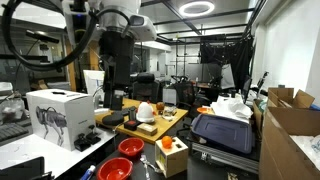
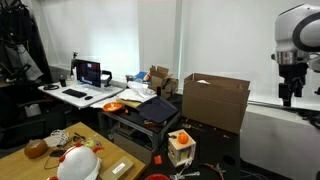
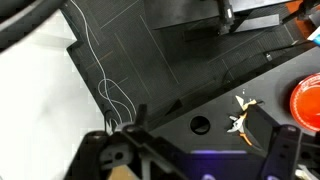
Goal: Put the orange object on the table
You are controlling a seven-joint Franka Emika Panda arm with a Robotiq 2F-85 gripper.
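Observation:
The orange object (image 1: 166,143) is a small bright lump on top of a light wooden box with holes (image 1: 173,156); in an exterior view the lump (image 2: 181,136) again sits on the box (image 2: 180,150). It does not show in the wrist view. My gripper (image 1: 113,98) hangs well above and apart from it, high at the right in an exterior view (image 2: 289,95). In the wrist view my gripper (image 3: 195,160) is open and empty over a black panel (image 3: 170,60). The pale grey-white table (image 1: 35,155) shows at the left, and in the wrist view (image 3: 35,90).
Two red bowls (image 1: 130,147) (image 1: 115,168) lie beside the wooden box; one shows in the wrist view (image 3: 306,98). A white printed carton (image 1: 57,115) stands on the table. A yellowish board (image 1: 150,128) carries a white helmet (image 2: 76,163). Cardboard boxes (image 2: 214,100) and a black case (image 1: 222,133) stand nearby.

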